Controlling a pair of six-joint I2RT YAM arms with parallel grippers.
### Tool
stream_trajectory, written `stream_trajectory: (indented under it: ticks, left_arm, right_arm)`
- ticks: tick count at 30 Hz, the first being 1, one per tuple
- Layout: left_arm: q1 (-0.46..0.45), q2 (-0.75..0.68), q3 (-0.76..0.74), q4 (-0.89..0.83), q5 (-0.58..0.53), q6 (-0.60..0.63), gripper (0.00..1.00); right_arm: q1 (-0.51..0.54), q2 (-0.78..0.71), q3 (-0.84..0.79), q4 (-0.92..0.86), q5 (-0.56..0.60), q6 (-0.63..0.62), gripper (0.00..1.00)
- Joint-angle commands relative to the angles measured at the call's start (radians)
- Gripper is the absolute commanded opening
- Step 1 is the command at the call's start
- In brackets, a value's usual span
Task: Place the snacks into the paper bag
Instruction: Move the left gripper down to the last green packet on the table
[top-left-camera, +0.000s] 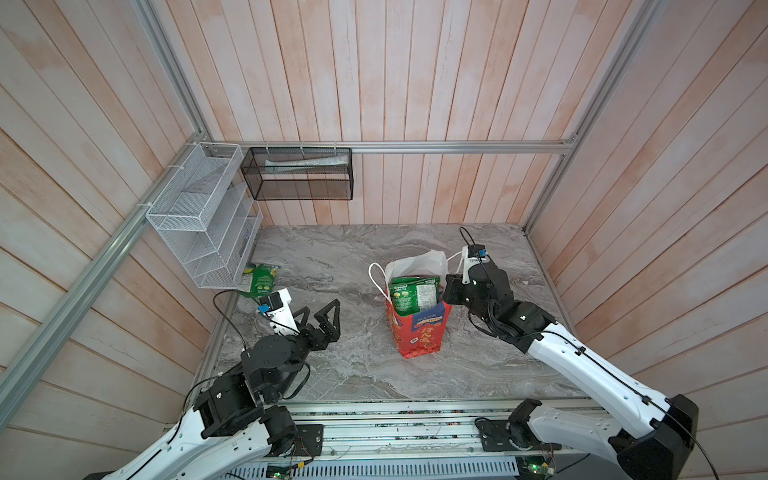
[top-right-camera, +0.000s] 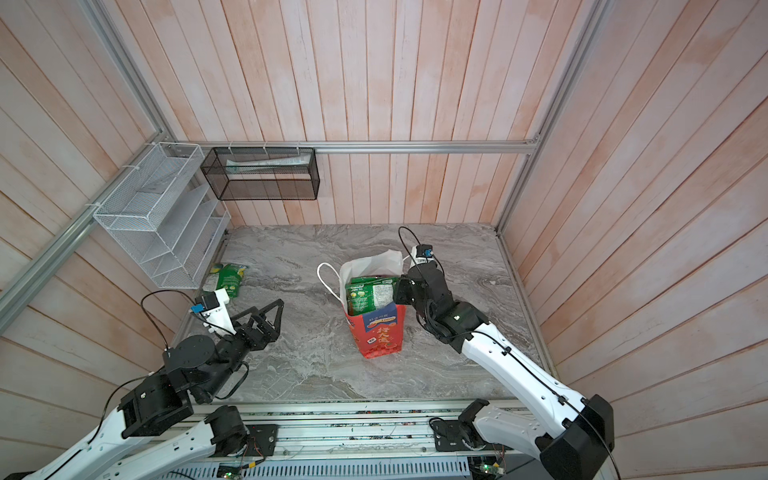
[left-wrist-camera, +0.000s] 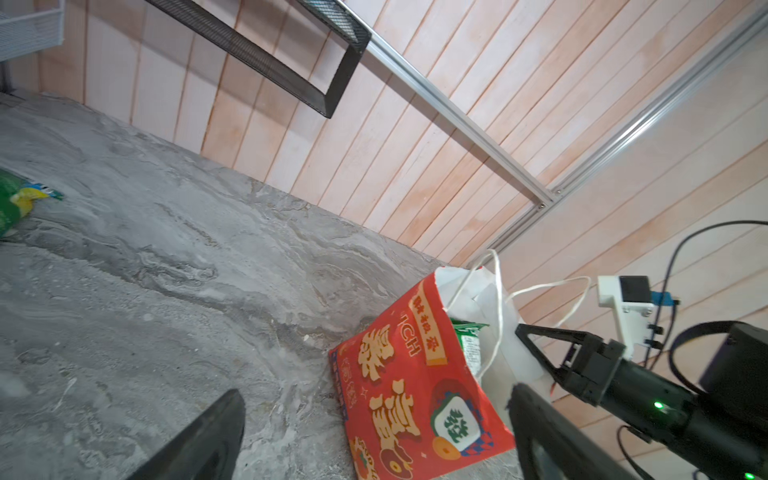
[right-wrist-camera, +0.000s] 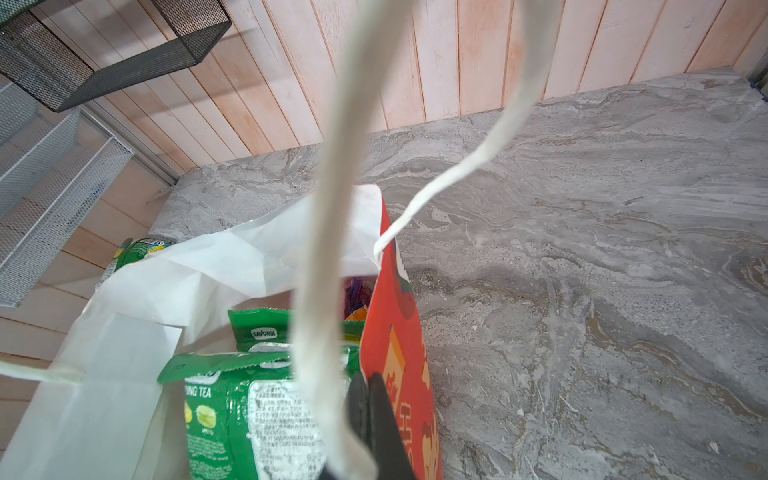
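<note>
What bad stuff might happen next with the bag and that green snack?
The right claw pinches just the rim of the paper bag; a tug might tip or tear it. The green packets already poke above its rim, so the loose green packet by the white rack may not fit.

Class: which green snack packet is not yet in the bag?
The green packet lying on the table by the white wire rack; the other green packets stand inside the paper bag.

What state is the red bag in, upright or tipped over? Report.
Upright, mouth open: the bag stands on its base, green packets poking out the top, the right gripper pinching its rim.
</note>
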Motion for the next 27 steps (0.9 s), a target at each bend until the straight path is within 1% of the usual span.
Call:
stream_trajectory:
  ticks: [1,6,10,14,17,21,23,25,27]
  left_arm:
    - [0.003,-0.025,-0.046,-0.029,-0.104,-0.024,1.0]
    - [0.005,-0.007,-0.088,-0.038,-0.148,-0.04,1.0]
    - [0.013,0.069,-0.102,-0.041,-0.163,-0.052,1.0]
    - [0.043,0.157,-0.096,-0.029,-0.154,-0.035,1.0]
    - [0.107,0.228,-0.091,-0.025,-0.134,-0.013,1.0]
    - [0.25,0.347,-0.114,0.039,-0.01,0.043,1.0]
    - [0.318,0.424,-0.112,0.059,0.031,0.06,1.0]
    - [0.375,0.516,-0.103,0.072,0.05,0.067,1.0]
    - [0.404,0.604,-0.089,0.085,0.047,0.063,1.0]
  right_arm:
    - [0.004,0.013,0.021,-0.002,0.026,-0.013,0.0]
    - [0.003,0.013,0.021,-0.004,0.024,-0.013,0.0]
    - [0.003,0.01,0.02,-0.005,0.022,-0.013,0.0]
    - [0.004,0.007,0.02,-0.004,0.021,-0.013,0.0]
    - [0.003,0.008,0.021,-0.005,0.019,-0.013,0.0]
    - [0.004,0.005,0.021,-0.004,0.017,-0.012,0.0]
    - [0.003,0.004,0.023,-0.006,0.017,-0.014,0.0]
    - [0.003,0.004,0.02,-0.004,0.017,-0.014,0.0]
    - [0.004,0.004,0.022,-0.005,0.017,-0.014,0.0]
